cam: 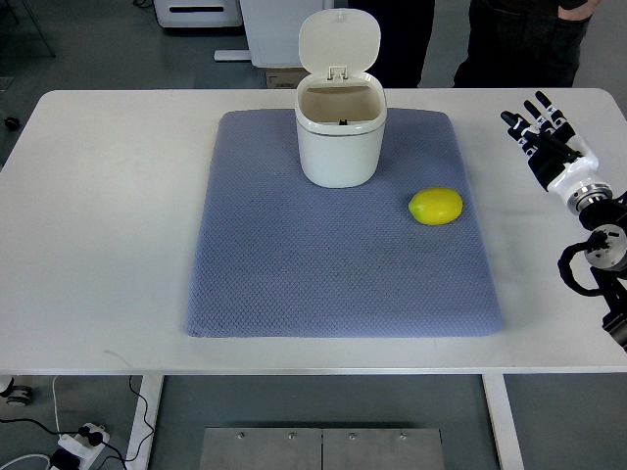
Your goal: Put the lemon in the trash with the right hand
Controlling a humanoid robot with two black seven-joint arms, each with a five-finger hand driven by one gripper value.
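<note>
Top view showed you the whole table (108, 225), with a blue mat (294, 274) spread out in the middle of the frame. The lemon (436, 207) lay on the mat, right of center, and nothing was touching it. The white trash bin (340, 137) stood at the top middle of the mat with its lid (339, 42) flipped up, so its mouth was wide open. The lemon sat to the lower right of the bin, near it but not against it. Your right hand (545, 135) was at the right edge of the frame, above the bare table and well apart from the lemon. Its fingers were spread out and held nothing. The left hand did not show at all. I think the job had not started yet, because the lemon was on the mat. To do this step well, you needed to move the hand left and down until it was right over the lemon. You needed to keep the fingers wide, then close them softly around the middle, because a round lemon can roll away if you bump it.
</note>
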